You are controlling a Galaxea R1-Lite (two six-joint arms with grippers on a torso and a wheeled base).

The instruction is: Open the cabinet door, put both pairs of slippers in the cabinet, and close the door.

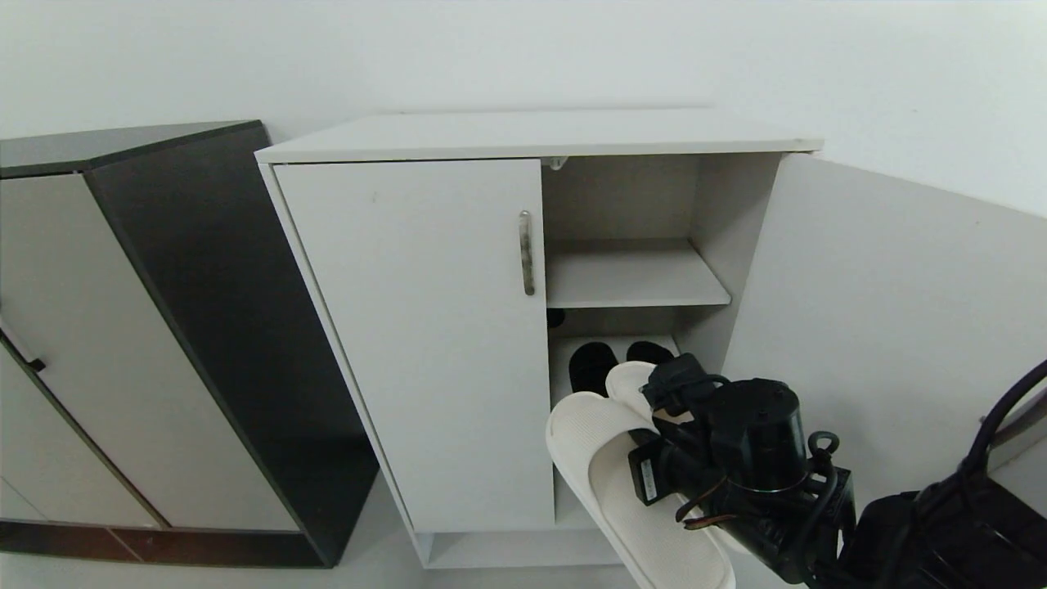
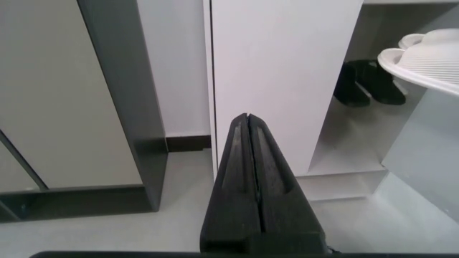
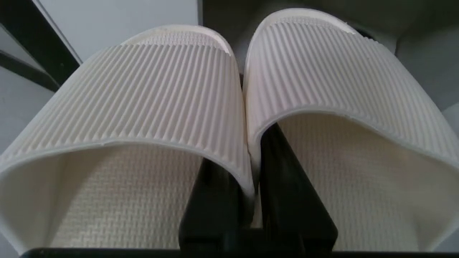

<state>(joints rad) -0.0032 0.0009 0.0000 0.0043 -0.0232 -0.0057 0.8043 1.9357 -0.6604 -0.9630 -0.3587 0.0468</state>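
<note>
Between the fingers of the right pincer [image 3: 252, 204] the two adjoining strap edges of the white slippers [image 3: 158, 100] are pinched together, so that the whole pair can be carried in a single grip. The pincer is thus closed on the pair, and the soles are splayed out to either side of it. Just beyond that pincer lies the opening of the white cabinet [image 1: 523, 135]. Its right door [image 1: 883, 286] is already swung wide to the pincer's right, so that the interior can be reached. Ahead of the held toes, the black slippers [image 1: 593, 366] are seen side by side on the lower shelf [image 1: 559, 360], set toward the back. Room in front of them appears to be left for the second pair. Higher and farther from the pincer, the upper shelf [image 1: 634, 278] is seen. The left door [image 1: 417, 327], with its metal handle [image 1: 527, 252], is shut. The left pincer [image 2: 247, 143] is closed on nothing, its fingers pressed together. It is pointed toward the foot of that shut door and kept well apart from the right pincer, presumably so that the way in is not crossed. One pair is judged stowed, the white pair is judged near to being set down, and the door is not yet closed
</note>
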